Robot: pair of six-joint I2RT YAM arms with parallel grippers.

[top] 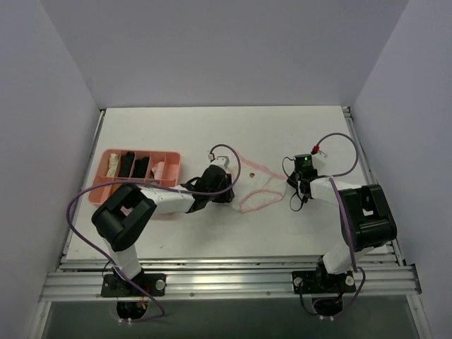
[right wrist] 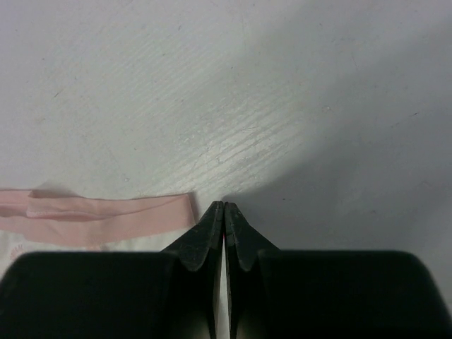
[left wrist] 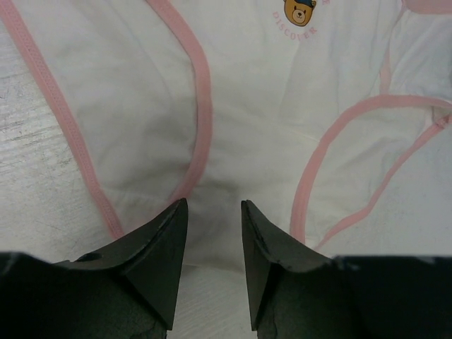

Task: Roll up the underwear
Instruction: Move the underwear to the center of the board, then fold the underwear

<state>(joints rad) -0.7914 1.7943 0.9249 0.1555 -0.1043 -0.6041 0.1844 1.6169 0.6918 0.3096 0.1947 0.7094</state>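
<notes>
White tabletop (top: 176,127) and bare pale walls frame the job: the thin white underwear with narrow pink edge trim (top: 256,187) lies spread flat near the middle of the surface, directly between my two arms and well apart from the pink plastic sorting tray (top: 141,151) of rolled garments on the far left. From overhead its long axis runs across the table from one claw to the other, the pink waistband slanting from upper left down to the right. The left gripper (left wrist: 214,205) sits over the garment's left side, its two black fingers (left wrist: 166,244) parted by a moderate gap with flat white cloth showing between them and a pink leg seam curving just beside each tip; nothing looks pinched there. A small bear print (left wrist: 300,10) lies further ahead of it. The right gripper (right wrist: 224,205) is at the opposite end, jaws pressed tight together just beside the cut end of the pink waistband (right wrist: 106,212), with bare table beyond; I cannot tell whether any cloth is caught in them. Both claws are at the garment, but the left one is fully over fabric, so I judge a roll would most naturally run from one end toward the other along that cross-table axis.
</notes>
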